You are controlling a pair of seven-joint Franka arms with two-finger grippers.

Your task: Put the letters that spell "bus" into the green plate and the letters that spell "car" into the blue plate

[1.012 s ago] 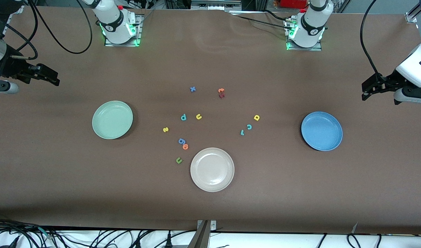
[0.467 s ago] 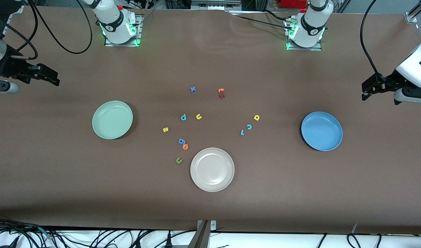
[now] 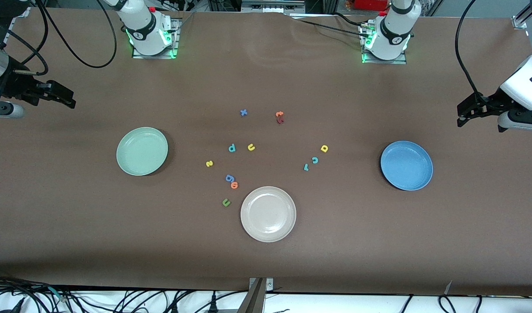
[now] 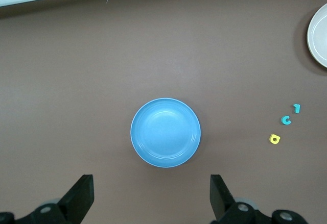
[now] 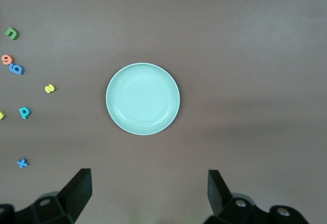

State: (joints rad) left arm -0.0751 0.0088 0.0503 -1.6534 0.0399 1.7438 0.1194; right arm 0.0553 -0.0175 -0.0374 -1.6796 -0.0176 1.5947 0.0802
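Both pincers stand wide and empty: the left pincer (image 3: 466, 114) hangs over bare surface (image 3: 379, 243) toward the left arm's end, the right pincer (image 3: 62, 96) over the right arm's end; both arms wait.

Taking the beige-white plate (image 3: 268, 214) as the landmark: beside it lie a green u (image 3: 225, 202), orange o (image 3: 234, 185) and blue g (image 3: 229, 178). Farther from the camera than that plate sit the yellow s (image 3: 209, 163), teal b (image 3: 232, 148) and yellow u (image 3: 251, 147), and, toward the left arm's end, the teal r (image 3: 306, 167), teal c (image 3: 315, 160) and yellow a (image 3: 324, 148). The green plate (image 3: 142, 151) and blue plate (image 3: 406, 165) flank them, both empty.

Likely trouble: the green u being taken for the yellow one, or r and c, lying close together, being nudged or pinched as a pair.
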